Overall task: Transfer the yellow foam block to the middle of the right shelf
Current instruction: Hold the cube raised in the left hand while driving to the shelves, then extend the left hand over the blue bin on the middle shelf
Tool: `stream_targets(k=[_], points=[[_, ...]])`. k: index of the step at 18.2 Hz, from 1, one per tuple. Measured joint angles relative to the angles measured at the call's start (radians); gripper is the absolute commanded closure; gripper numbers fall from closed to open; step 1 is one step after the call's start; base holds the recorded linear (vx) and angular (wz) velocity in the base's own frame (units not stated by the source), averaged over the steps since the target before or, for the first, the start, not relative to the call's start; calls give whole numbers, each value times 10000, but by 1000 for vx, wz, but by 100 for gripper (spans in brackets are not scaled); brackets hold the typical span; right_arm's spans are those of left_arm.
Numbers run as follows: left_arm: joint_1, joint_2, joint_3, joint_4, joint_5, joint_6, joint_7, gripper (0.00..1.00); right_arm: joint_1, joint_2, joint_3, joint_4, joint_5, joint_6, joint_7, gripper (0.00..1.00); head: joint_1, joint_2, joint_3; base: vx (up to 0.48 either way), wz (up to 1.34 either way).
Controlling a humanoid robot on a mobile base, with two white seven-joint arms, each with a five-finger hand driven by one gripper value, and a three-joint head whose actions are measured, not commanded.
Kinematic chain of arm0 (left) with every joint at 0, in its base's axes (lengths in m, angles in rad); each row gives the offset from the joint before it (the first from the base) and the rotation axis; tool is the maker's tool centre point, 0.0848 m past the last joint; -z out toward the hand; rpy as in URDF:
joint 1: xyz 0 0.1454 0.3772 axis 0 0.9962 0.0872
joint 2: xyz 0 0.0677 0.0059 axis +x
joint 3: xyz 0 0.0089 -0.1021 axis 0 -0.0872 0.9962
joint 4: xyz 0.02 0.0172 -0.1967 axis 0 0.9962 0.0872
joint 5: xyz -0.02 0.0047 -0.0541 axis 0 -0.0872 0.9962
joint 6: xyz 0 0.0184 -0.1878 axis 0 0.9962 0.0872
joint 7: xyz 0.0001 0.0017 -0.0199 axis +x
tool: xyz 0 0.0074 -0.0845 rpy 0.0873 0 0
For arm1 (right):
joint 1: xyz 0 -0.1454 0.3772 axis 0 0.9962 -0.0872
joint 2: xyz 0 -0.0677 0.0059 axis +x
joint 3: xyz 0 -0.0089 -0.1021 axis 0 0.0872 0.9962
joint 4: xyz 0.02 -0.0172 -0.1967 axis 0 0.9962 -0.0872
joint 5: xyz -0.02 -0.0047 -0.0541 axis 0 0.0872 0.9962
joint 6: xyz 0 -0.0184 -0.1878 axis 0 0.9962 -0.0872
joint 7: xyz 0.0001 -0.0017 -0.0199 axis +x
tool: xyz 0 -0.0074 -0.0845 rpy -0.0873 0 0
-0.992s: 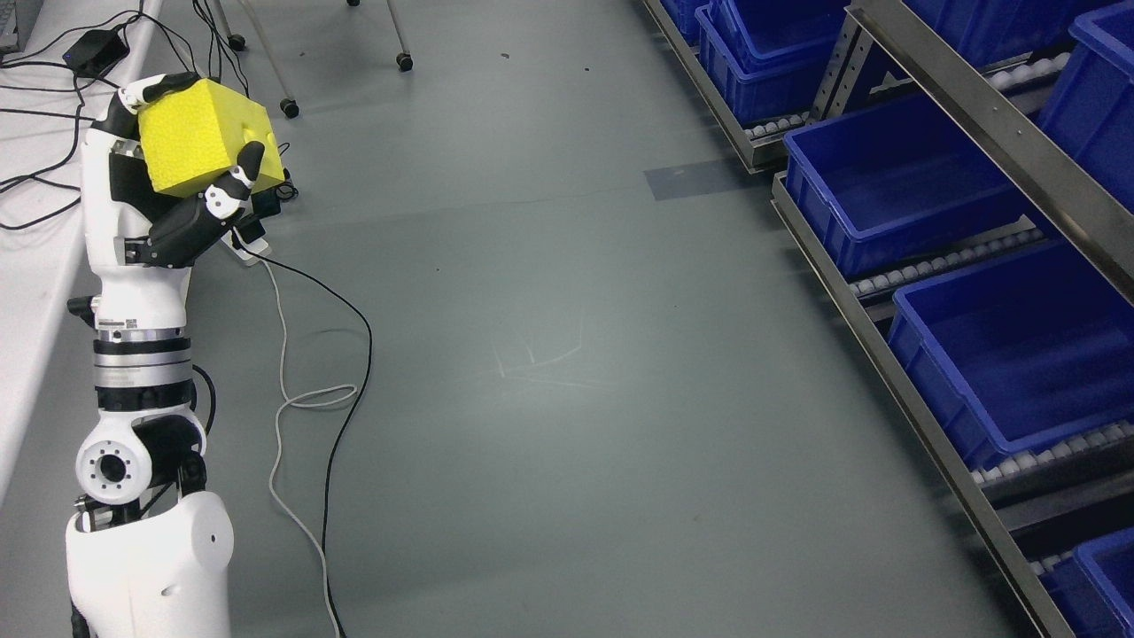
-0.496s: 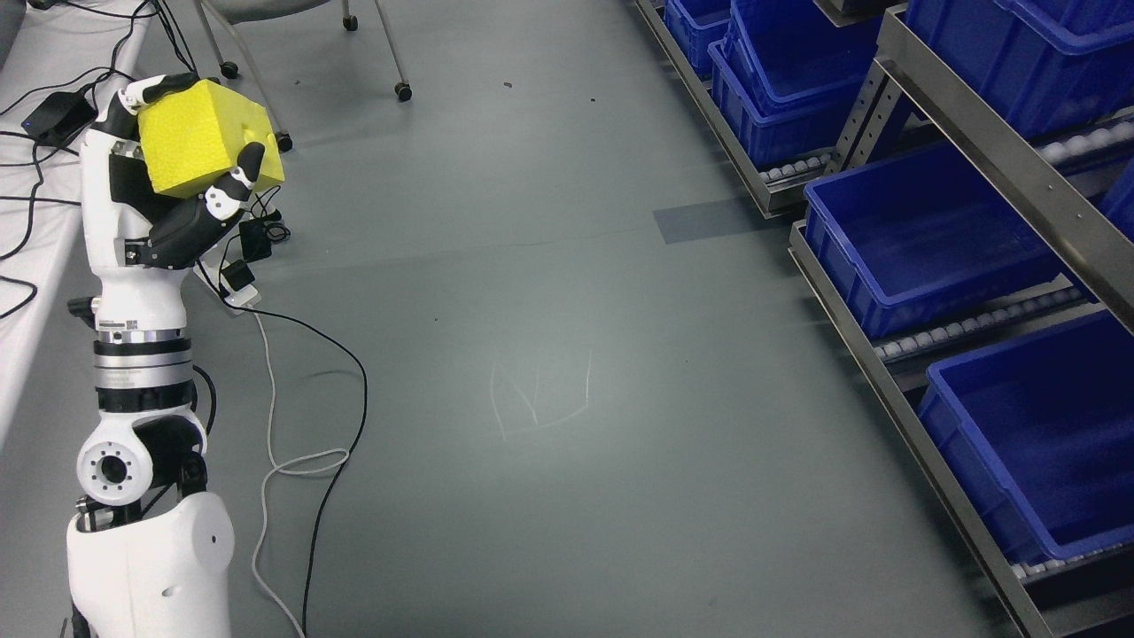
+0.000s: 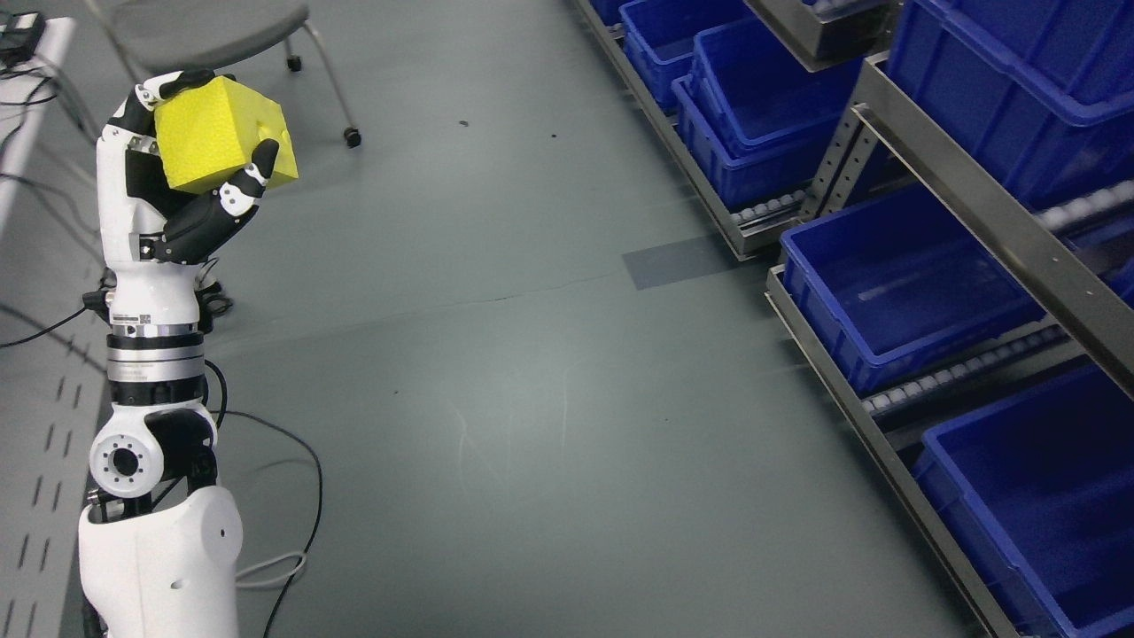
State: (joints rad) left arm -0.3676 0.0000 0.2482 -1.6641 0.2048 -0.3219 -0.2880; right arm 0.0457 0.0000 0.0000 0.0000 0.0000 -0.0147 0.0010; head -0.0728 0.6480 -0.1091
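A yellow foam block (image 3: 221, 131) is held up at the upper left of the head view, clear of the floor. My left hand (image 3: 190, 168) is shut on it, its black-and-white fingers curled under and around the cube, on a white forearm rising from the lower left. The shelf (image 3: 966, 199) runs along the right side, a metal rack with sloped roller tiers holding blue bins (image 3: 895, 292). A wide stretch of floor lies between the block and the shelf. My right arm does not show.
Grey floor (image 3: 532, 399) fills the middle. A chair (image 3: 221, 27) on castors stands behind the hand at the top left. Black and white cables (image 3: 292, 496) trail on the floor beside my arm. A white table edge (image 3: 27, 97) shows at the far left.
The whole picture has shifted: the camera has moved, bringing the chair and more of the shelf tiers into sight. The left hand keeps the yellow block in the same grasp.
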Motion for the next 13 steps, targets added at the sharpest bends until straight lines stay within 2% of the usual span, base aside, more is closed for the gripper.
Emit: stream_targets(k=[5, 13], points=[[6, 0, -14, 10, 12, 10, 0, 96, 2, 0, 0, 0, 0, 0, 60, 0, 0, 0, 0, 229, -793], [14, 0, -23, 21, 12, 27, 0, 96, 5, 0, 0, 0, 0, 1, -5, 0, 0, 0, 0, 159, -1165]])
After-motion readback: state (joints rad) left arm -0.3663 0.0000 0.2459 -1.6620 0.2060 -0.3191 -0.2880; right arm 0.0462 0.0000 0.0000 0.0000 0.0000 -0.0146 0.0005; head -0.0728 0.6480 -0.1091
